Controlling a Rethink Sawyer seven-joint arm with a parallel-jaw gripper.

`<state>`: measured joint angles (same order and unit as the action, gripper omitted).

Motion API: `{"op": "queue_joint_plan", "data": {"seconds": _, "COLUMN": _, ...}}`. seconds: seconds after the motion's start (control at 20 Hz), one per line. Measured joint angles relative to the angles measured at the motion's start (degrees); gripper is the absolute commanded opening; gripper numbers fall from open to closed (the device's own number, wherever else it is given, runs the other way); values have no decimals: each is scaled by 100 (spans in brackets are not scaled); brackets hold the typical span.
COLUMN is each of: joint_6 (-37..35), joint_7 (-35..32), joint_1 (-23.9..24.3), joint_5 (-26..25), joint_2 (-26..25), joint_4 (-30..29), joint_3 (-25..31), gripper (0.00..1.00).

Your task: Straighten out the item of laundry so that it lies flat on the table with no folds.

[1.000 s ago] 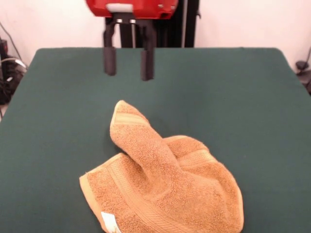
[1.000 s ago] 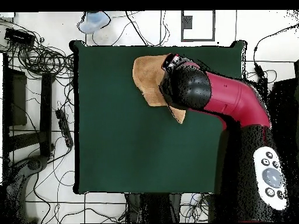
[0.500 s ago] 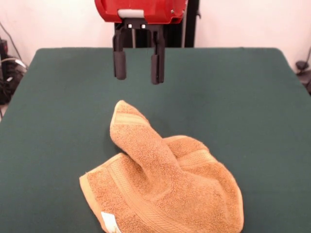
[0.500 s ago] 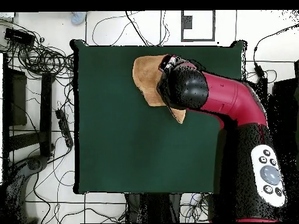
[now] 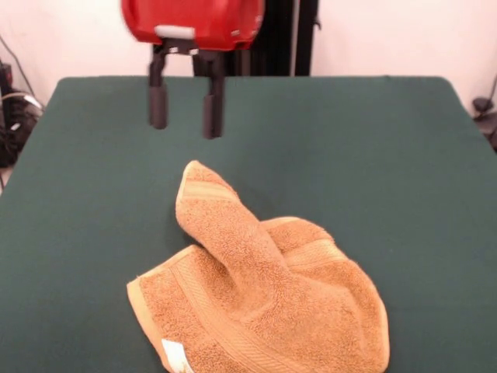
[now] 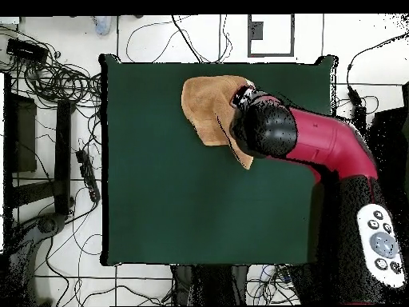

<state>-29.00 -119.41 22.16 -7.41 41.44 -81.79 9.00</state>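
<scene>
The orange-tan terry towel [image 5: 256, 287] lies crumpled on the dark green table [image 5: 388, 155], near its front edge in the front view. One corner is folded up into a raised peak that points toward the robot. A small white care tag [image 5: 175, 355] shows at its lower left. My gripper [image 5: 185, 116] hangs open and empty above the table, in front of the towel's peak, not touching it. In the overhead view the towel [image 6: 206, 108] lies near the table's top edge, partly hidden under my red arm [image 6: 319, 144].
Cables and dark equipment [image 6: 48, 104] lie on the floor left of the table in the overhead view. The robot's black pedestal [image 5: 287, 39] stands behind the table's far edge.
My gripper has shifted left in the front view since half a second ago, after first moving right. It stays open. The towel has not moved.
</scene>
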Motion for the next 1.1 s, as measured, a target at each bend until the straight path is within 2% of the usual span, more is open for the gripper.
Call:
{"op": "queue_joint_plan", "data": {"seconds": 0.25, "joint_6": 212, "joint_7": 0, "joint_1": 299, "joint_5": -296, "joint_2": -236, "joint_4": -2, "joint_3": 20, "gripper": 100}}
{"op": "queue_joint_plan", "data": {"seconds": 0.5, "joint_6": 530, "joint_7": 0, "joint_1": 386, "joint_5": -558, "joint_2": -532, "joint_4": -6, "joint_3": 73, "gripper": 100}}
{"op": "queue_joint_plan", "data": {"seconds": 1.1, "joint_6": 1099, "joint_7": 0, "joint_1": 159, "joint_5": -755, "joint_2": -1052, "joint_4": -29, "joint_3": 146, "gripper": 100}}
